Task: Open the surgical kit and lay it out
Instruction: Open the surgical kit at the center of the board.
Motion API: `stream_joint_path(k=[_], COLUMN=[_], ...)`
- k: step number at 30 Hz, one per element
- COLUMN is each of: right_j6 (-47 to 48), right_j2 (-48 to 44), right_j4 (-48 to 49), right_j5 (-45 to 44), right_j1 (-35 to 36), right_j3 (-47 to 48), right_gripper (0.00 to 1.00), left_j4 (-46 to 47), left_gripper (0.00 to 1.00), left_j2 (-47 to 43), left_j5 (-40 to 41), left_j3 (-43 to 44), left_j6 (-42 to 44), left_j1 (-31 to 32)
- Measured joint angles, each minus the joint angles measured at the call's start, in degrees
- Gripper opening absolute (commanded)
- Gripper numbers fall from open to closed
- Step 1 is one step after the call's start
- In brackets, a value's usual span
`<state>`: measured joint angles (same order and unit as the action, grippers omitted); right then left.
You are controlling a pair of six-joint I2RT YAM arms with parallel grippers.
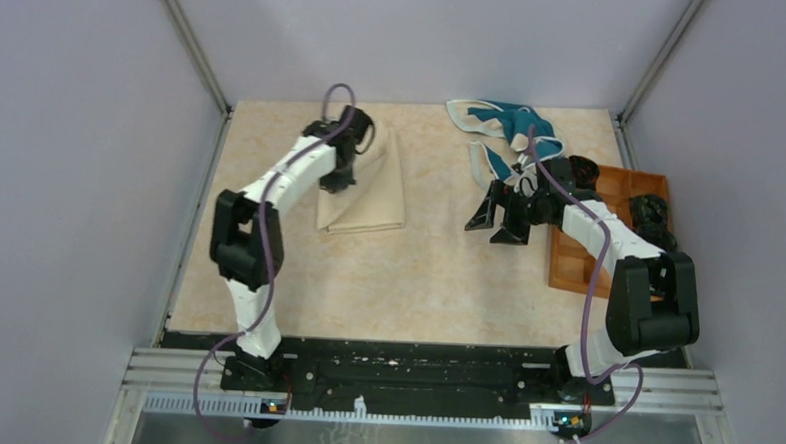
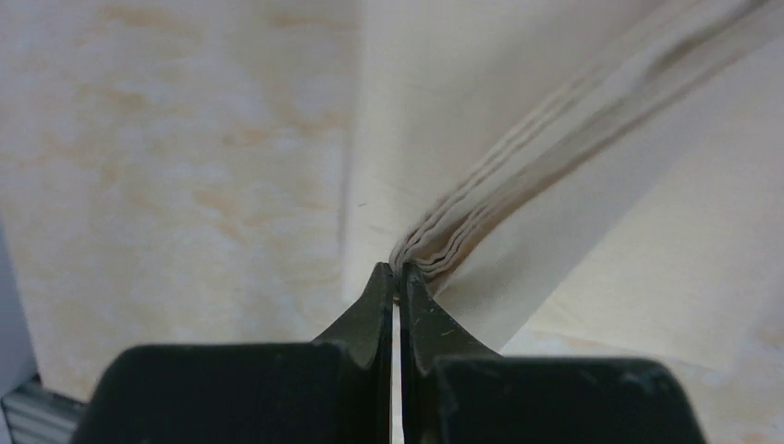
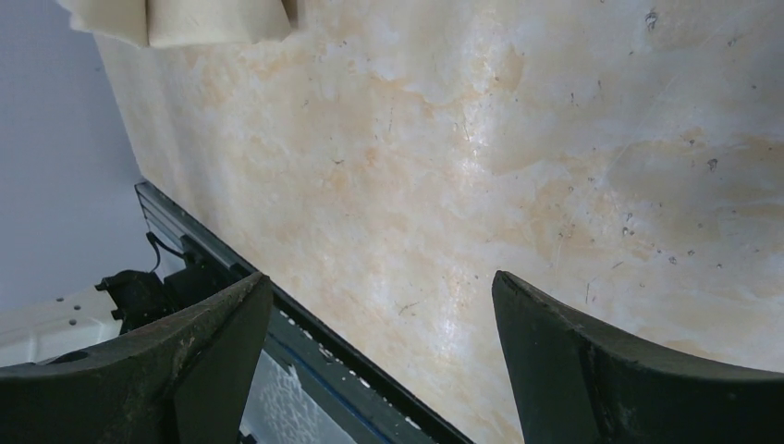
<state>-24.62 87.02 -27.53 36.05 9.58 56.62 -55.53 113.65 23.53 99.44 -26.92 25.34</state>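
Several stacked layers of beige cloth wrap [image 2: 573, 111] in pinch of left gripper [image 2: 399, 277], jaws almost shut on fold edge; right gripper [image 1: 497, 219] wide, empty, well right of wrap; lift low, peel slowly outward; watch for slipping layers.

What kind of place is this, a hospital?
More likely a robot test booth: plain grey walls box in a small table, two arms are bolted to a metal rail at its edge, and the left gripper pinches a beige cloth wrap.
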Motion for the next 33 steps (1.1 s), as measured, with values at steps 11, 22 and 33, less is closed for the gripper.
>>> stream_joint_path(k=[11, 22, 33], right_j6=[0.4, 0.6, 0.7], right_j2=[0.0, 0.0, 0.0], right_j4=[-0.2, -0.2, -0.4], right_j5=[0.0, 0.1, 0.0], right_j1=[0.6, 1.3, 1.3], right_j3=[0.0, 0.0, 0.0], right_gripper=[0.88, 0.88, 0.88], left_j4=[0.3, 10.8, 25.8], left_gripper=[0.93, 0.88, 0.63], left_j2=[-25.5, -27.7, -25.2], left_j5=[7.5, -20.0, -43.5], left_j3=[-23.5, -30.9, -42.6], left_j6=[-9.5, -6.9, -9.0], left_j1=[-35.9, -32.4, -26.5])
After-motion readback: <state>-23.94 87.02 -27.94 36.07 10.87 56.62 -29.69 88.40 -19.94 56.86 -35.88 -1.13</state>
